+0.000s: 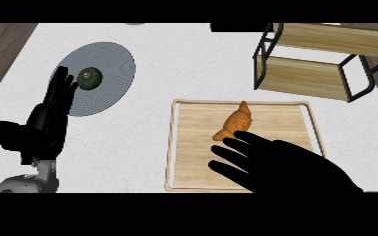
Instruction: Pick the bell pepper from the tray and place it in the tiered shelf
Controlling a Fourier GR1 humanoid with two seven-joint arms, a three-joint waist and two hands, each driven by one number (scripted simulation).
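Over the lower right of the frame, the right hand (284, 162) hovers above the wooden tray (176, 145), fingers spread and straight, their tips just short of the only item on the tray. That item is an orange-brown, ridged, crescent-shaped thing (235, 122) lying in the tray's middle; it looks more like a croissant than a bell pepper, so the task's name and the view disagree. Nothing is grasped yet. Judged from this, the step in hand is the reach toward the pick. The next move calls for bringing the hand forward and down over the crescent-shaped thing, curling round it, then lifting and carrying it to the upper right.

There, at the upper right of the frame, stands the tiered shelf (306, 75), a black frame with two wooden boards; both boards show nothing on them.

At the upper left, a round grey plate (111, 67) lies on the white counter (192, 60) and carries one dark green, round fruit or vegetable (90, 77), possibly an avocado. The left hand (52, 112) rests at the left edge, fingers up and straight, just beside the plate's rim, holding nothing.
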